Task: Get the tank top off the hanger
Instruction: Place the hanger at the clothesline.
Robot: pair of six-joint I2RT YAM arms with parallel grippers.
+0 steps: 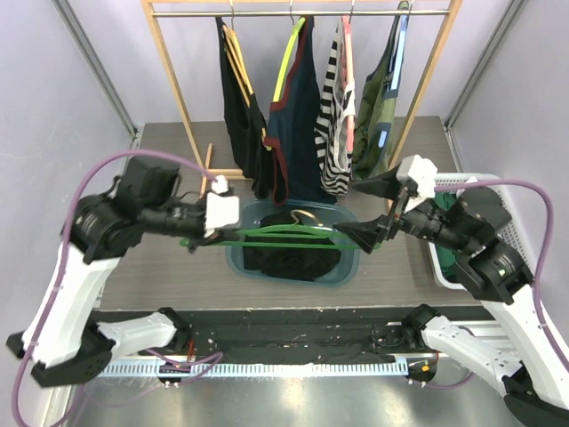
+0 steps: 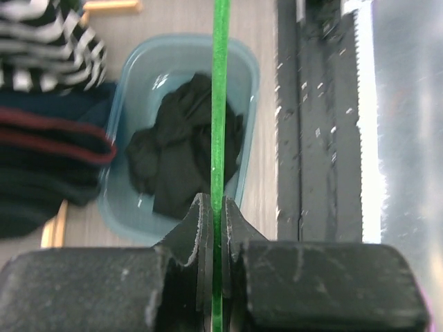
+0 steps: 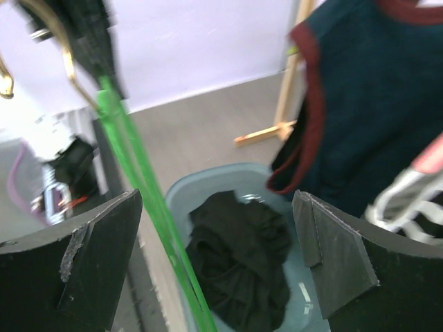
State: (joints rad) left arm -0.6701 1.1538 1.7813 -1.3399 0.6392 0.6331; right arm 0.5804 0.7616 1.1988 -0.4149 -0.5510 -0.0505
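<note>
**Item:** slim green plastic hanger [image 2: 220, 104], lying level just above the translucent teal plastic bin [image 2: 149, 79], bare along the length we see.

**Left gripper** [image 2: 218, 207]: clamped tight on the hanger's bar, at the end left of the bin.

**Right gripper** [image 3: 218, 235]: spread wide over the bin's right side, holding nothing. The hanger passes beside one finger, and we cannot tell whether they touch.

**Item:** black tank top [image 2: 183, 152], crumpled inside the bin, clear of the hanger.

**Step in hand:** we judge the removal done, with the garment in the bin and only the hanger left to put away. The next move calls for carrying the hanger away from the bin without snagging the cloth below.

**Containers:** the bin holds the tank top only. A white slatted basket [image 1: 484, 181] on the worktop [image 1: 160, 276], right of the bin, holds something green, mostly hidden by the right arm [image 1: 471, 231].
</note>
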